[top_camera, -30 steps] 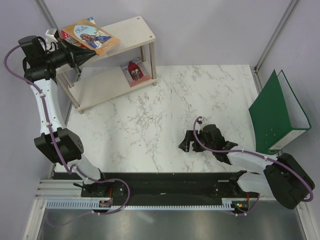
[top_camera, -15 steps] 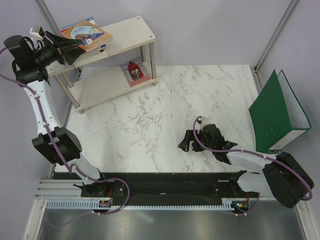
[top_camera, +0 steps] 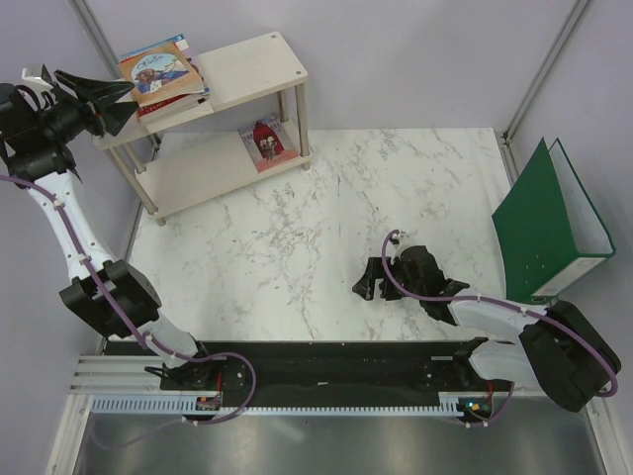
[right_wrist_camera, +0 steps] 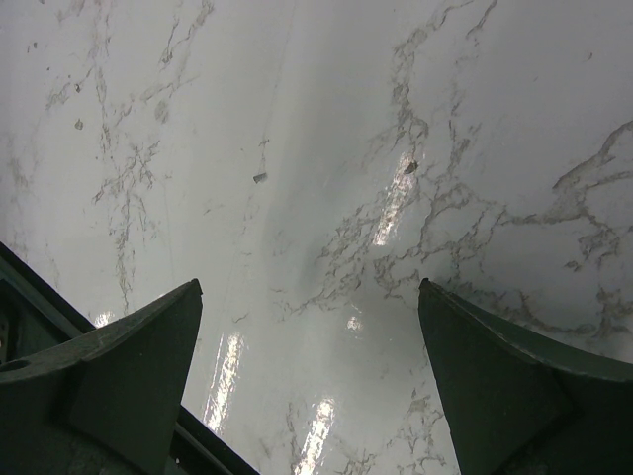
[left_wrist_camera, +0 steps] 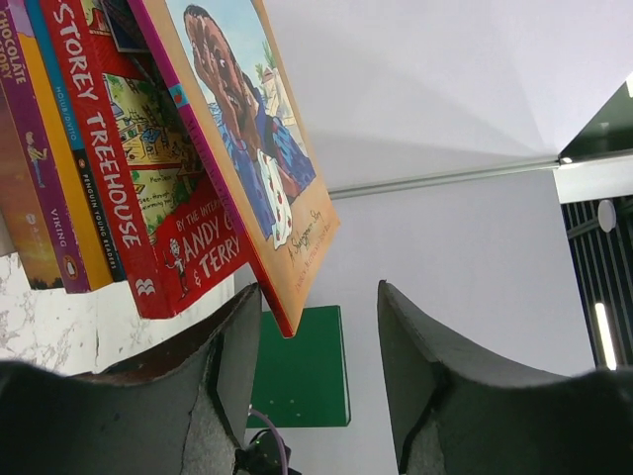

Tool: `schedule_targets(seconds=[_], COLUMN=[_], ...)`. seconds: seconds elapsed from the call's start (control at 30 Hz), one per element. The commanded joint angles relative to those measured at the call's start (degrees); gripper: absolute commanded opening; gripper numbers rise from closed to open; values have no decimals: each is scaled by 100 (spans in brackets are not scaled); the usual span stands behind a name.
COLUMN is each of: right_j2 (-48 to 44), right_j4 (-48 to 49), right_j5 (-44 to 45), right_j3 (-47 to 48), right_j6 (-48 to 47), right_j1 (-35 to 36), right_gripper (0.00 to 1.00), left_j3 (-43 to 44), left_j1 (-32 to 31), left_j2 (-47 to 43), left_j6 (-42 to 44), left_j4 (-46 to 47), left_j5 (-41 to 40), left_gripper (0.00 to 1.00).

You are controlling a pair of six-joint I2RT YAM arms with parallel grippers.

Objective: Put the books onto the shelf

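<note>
Top external, back left: shelf with books stacked flat on its top board's left end, one more on the lower board. Just left of the stack, left gripper, jaws parted, empty. Over the table, right gripper spread wide, empty. Looks like release done; next calls for retreating without nudging the stack. Since a second ago: top book let go, arm pulled leftward.

Left wrist view: the red book reads "STOREY TREEHOUSE" down its spine. Its cover shows "BY THE", "ANDY G" and "& TERRY", the remainder cut off by the book in front. The purple book beside it carries "CHOCOLATE" and, lower on the spine, "VIKING"; the cursive line on the orange-brown book is illegible.
</note>
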Motion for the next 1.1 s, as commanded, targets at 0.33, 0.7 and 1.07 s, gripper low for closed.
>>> schedule_targets(seconds=[0.33,0.7,1.07], right_j2=[79,114,220], right_j4=[-412,-404,-369], right_j5=[13,4,-4], right_j3=[-87,-87,-70], right_j6=[26,17,26], right_j1=[31,22,31], right_gripper=[98,98,98], left_j3=[-55,-170,-582], left_j1=[208,313,6], left_j2=[-269,-436,-1455], left_j6=[563,941,1573], left_j4=[-638,-999,-1236], left_j5=[-356,-515,-970], left_gripper=[63,66,12])
